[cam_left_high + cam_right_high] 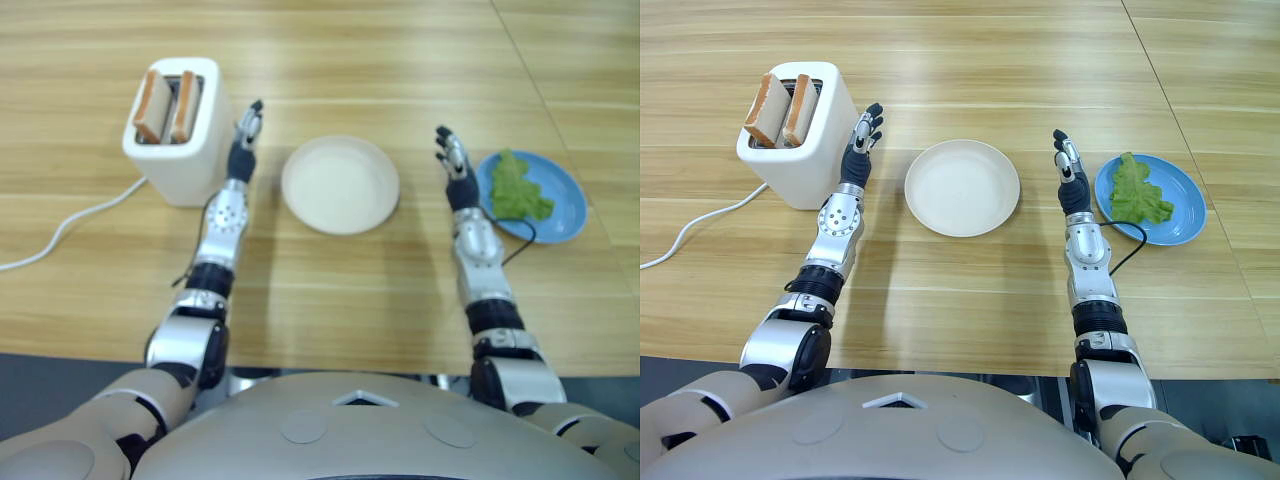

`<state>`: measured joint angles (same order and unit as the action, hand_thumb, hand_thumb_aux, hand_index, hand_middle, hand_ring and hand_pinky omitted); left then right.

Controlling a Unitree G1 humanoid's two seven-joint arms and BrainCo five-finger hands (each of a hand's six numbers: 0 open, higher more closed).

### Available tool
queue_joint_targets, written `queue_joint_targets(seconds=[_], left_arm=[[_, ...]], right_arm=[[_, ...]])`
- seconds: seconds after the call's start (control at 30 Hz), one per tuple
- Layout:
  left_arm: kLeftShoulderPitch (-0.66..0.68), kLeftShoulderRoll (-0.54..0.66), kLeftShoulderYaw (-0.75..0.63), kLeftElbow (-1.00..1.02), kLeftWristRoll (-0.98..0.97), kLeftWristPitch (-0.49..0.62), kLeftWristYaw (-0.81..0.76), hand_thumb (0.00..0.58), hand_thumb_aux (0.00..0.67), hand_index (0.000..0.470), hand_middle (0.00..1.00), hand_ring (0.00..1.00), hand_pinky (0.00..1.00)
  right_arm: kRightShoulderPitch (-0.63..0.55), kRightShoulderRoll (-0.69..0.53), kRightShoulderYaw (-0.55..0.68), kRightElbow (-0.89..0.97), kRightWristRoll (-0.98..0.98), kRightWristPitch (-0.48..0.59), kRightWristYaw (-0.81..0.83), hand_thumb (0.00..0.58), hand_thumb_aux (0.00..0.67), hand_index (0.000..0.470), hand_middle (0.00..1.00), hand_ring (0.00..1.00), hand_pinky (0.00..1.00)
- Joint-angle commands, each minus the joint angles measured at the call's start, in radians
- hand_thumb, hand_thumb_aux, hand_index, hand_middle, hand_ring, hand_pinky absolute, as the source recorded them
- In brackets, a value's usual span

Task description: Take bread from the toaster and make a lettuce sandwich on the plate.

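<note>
Empty-handed at the desk (pixel 990 60), bread up in the toaster (pixel 795 150).
Two bread slices (pixel 780 108) stand on edge in the slots, lower halves hidden, long edges running away from me. My left robot hand (pixel 862 135) is just beside the toaster, fingers outstretched, holding nothing. My right robot hand (pixel 1068 165), likewise outstretched, is between the cream plate (pixel 962 187) and the blue plate (pixel 1185 205) of lettuce (pixel 1137 195). The cord (pixel 690 230) is cut off at the left.

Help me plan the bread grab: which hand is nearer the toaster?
Left. The left hand sits just beside the toaster, on its right; the right hand is past the cream plate, next to the blue plate with lettuce.
</note>
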<state>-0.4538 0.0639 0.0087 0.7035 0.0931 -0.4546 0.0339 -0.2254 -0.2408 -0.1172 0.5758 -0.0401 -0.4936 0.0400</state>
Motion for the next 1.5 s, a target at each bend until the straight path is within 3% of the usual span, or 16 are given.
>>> queue_joint_targets(seconds=[0.03,0.4,0.5,0.63,0.73,0.87,1.03,1.27,1.5], left_arm=[[0.006,0.006,-0.001,0.011,-0.009,-0.004,-0.02,0.0,0.0,0.0,0.0,0.0,0.0],[0.029,0.005,-0.016,-0.034,-0.008,-0.013,-0.059,0.0,0.0,0.0,0.0,0.0,0.0],[0.131,0.011,-0.042,-0.453,-0.018,0.049,-0.093,0.0,0.0,0.0,0.0,0.0,0.0],[0.178,0.088,0.038,-1.072,-0.028,0.271,-0.115,0.0,0.0,0.0,0.0,0.0,0.0],[0.177,0.21,0.162,-1.241,0.109,0.398,-0.111,0.0,0.0,0.0,0.0,0.0,0.0],[0.221,0.367,0.253,-1.135,0.357,0.508,-0.054,0.0,0.0,0.0,0.0,0.0,0.0],[0.283,0.47,0.219,-0.9,0.556,0.609,0.012,0.0,0.0,0.0,0.0,0.0,0.0],[0.252,0.524,0.089,-0.568,0.7,0.708,0.067,0.0,0.0,0.0,0.0,0.0,0.0],[0.209,0.548,0.018,-0.434,0.738,0.764,0.112,0.0,0.0,0.0,0.0,0.0,0.0]], right_arm=[[0.009,0.005,-0.001,0.004,0.013,0.012,0.011,0.0,0.0,0.0,0.0,0.0,0.0],[0.012,0.006,0.002,0.006,0.017,0.017,0.022,0.0,0.0,0.0,0.0,0.0,0.0],[0.012,0.006,0.004,0.01,0.017,0.018,0.027,0.0,0.0,0.0,0.0,0.0,0.0],[0.018,0.006,0.002,0.01,0.017,0.018,0.024,0.0,0.0,0.0,0.0,0.0,0.0],[0.016,0.01,0.003,0.015,0.016,0.018,0.02,0.0,0.0,0.0,0.0,0.0,0.0],[0.008,0.018,0.009,0.029,0.012,0.015,0.016,0.0,0.0,0.0,0.0,0.0,0.0],[0.0,0.019,0.01,0.042,0.01,0.011,0.019,0.0,0.0,0.0,0.0,0.0,0.0],[-0.004,0.012,0.011,0.049,0.01,0.008,0.023,0.0,0.0,0.0,0.0,0.0,0.0],[-0.003,0.009,0.012,0.049,0.01,0.009,0.027,0.0,0.0,0.0,0.0,0.0,0.0]])
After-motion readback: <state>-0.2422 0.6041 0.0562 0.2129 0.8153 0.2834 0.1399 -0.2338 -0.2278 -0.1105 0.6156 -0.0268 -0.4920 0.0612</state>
